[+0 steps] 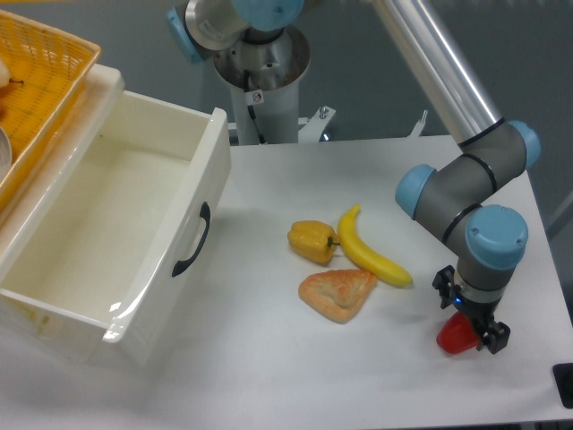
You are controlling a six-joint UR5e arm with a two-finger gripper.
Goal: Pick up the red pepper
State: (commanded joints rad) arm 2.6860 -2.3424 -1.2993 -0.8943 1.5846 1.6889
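Now I see white counter (269,358), grey wall behind. Red pepper (456,336) near counter's right front edge, tool (471,322) down over it, fingers either side; not gripped yet. Open white drawer (134,224) left.
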